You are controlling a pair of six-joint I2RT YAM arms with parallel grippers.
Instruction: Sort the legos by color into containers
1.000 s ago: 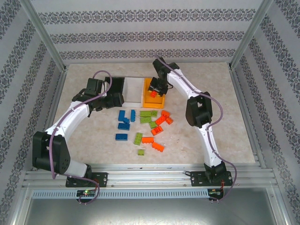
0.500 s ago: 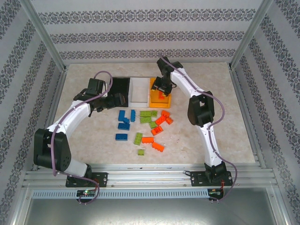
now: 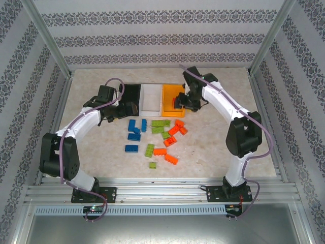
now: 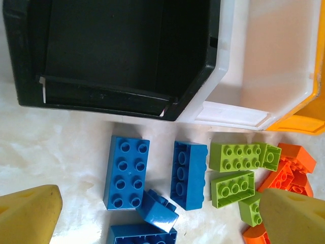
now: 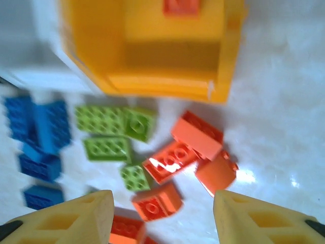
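Since a second ago the right arm [image 3: 238, 127] has swung out to the right, carrying the right gripper [image 3: 184, 101] from over the orange bin [image 3: 170, 94] to that bin's right edge. The bin, skewed before, now sits square with its neighbours.

The legos [image 3: 160, 137] lie scattered on the table [image 3: 213, 147] at the centre of the top view, just below the row of bins. The blue bricks [image 3: 136, 131] are on the left of the scatter, the green bricks [image 3: 160, 126] in the middle and the orange-red bricks [image 3: 175, 132] on the right. All are small studded blocks. In the right wrist view one orange-red brick [image 5: 181, 6] lies inside the orange bin [image 5: 167, 81], at the top of the frame.

The black bin [image 3: 133, 91], white bin [image 3: 151, 96] and orange bin stand touching side by side, left to right.

The right arm arches up from its base and bends back toward the centre. The right gripper [image 5: 162, 203] has its fingers [image 5: 76, 218] parted with nothing between them.

The left arm [image 3: 81, 124] reaches up and rightward. The left gripper [image 3: 133, 108] sits at the black bin's lower right corner. In its wrist view the left gripper [image 4: 162, 213] is spread fully wide and empty above the blue bricks [image 4: 126, 173].
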